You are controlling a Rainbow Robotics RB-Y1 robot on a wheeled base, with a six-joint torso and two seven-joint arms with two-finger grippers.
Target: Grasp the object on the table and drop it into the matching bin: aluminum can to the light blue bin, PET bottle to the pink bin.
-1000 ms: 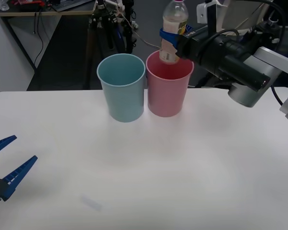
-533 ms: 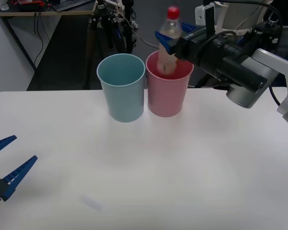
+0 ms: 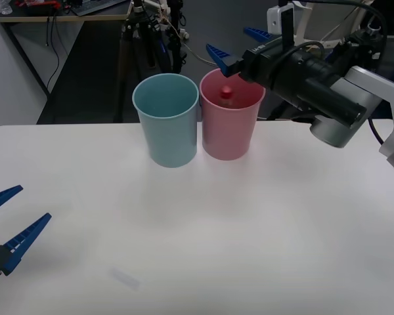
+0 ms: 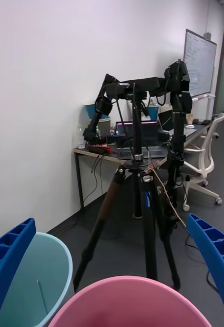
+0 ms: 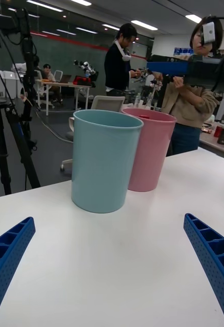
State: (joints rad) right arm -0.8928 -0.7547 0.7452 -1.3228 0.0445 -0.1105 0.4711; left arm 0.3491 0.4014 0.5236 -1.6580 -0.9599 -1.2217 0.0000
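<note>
Hovering over the pink bin [image 3: 228,121], your right end effector [image 3: 239,42] has its blue fingers spread wide with nothing between them, and the PET bottle [image 3: 226,93] sits inside that bin with just its red cap showing below the rim. The drop looks done, so the main risk is on the way out: if you pull the arm back low, a finger or the wrist could clip the pink rim and tip the bin, and since the light blue bin [image 3: 167,119] stands just beside it, rims nearly touching, one knock could topple both. Lifting clear before retreating seems the safer call. Your left end effector [image 3: 5,221] waits near the left edge of the worktop [image 3: 197,230], fingers also spread and holding nothing, well apart from the bins. Behind the bins a black tripod [image 4: 139,204] stands on the floor, so swinging forward past the worktop's far edge risks striking it.
</note>
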